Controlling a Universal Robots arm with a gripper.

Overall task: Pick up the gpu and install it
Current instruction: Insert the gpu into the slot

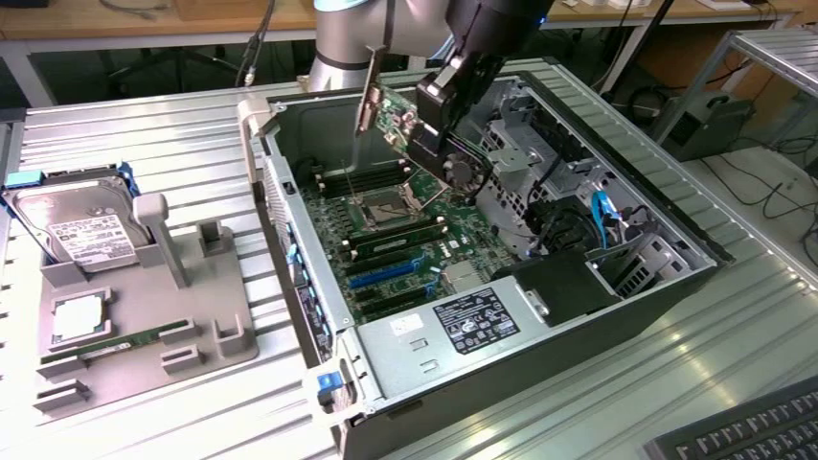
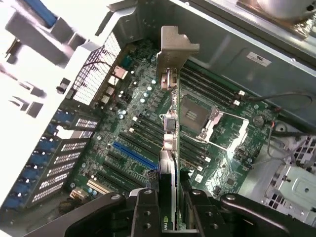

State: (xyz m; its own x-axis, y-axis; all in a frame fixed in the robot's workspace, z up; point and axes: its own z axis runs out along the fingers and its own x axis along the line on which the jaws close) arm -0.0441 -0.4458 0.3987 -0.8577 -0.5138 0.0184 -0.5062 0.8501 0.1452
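One gpu, one open computer case, one hard drive, one memory stick — and one keyboard at five o'clock.

A ribbed, silvery metal table carries everything. An open computer case lies on its side across the middle of the table, its inside facing up. Just beside the case, towards the exterior view's left, a grey moulded parts holder rests flat on the ribs. A dark keyboard sits at the table's near corner on the exterior view's right.
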